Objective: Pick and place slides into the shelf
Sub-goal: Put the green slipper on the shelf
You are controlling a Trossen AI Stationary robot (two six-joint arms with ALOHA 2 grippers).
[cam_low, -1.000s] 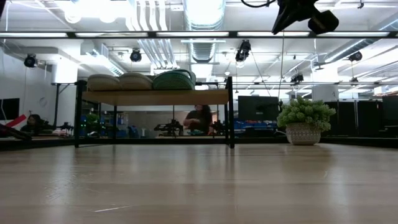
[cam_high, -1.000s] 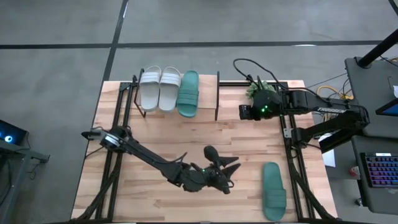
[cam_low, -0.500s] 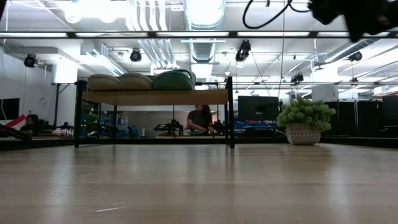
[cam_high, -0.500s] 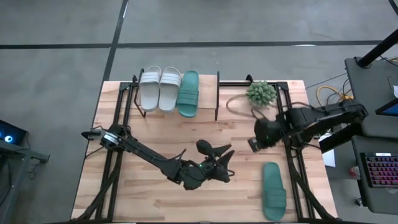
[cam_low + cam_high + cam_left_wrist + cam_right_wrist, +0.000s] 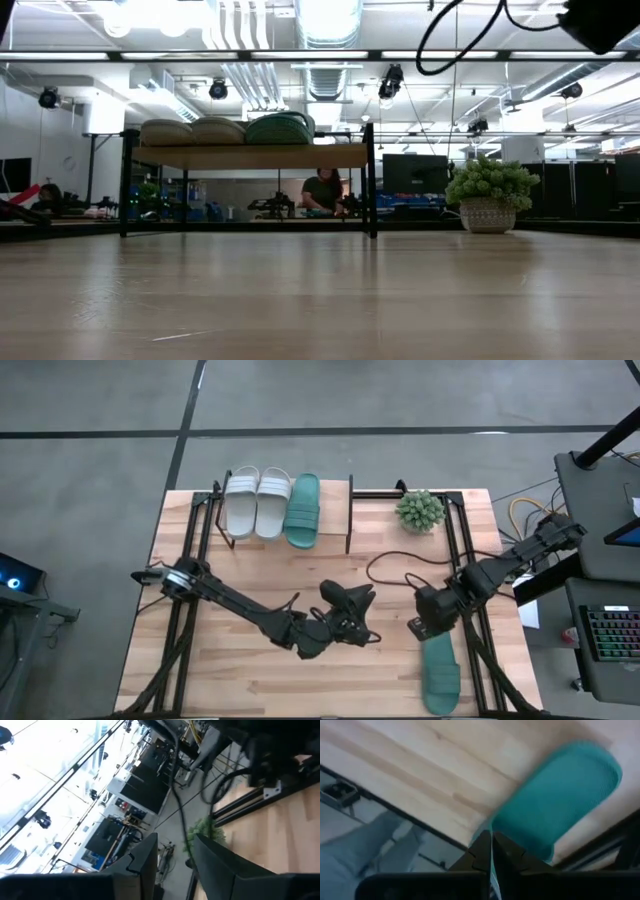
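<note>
The right end effector, fingers together, has swung from beside the plant to just above the last teal slide, so a pickup looks next. Three slides sit on the shelf, far off. The left end effector hovers empty, fingers slightly apart.

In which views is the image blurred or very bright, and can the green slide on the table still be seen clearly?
Right wrist view: the teal slide is soft and out of focus but recognisable. Left wrist view: the ceiling is overexposed and the plant is smeared. Low view: bright ceiling lights, and the shelf is sharp. High view: even light, and the teal slide is clear.
</note>
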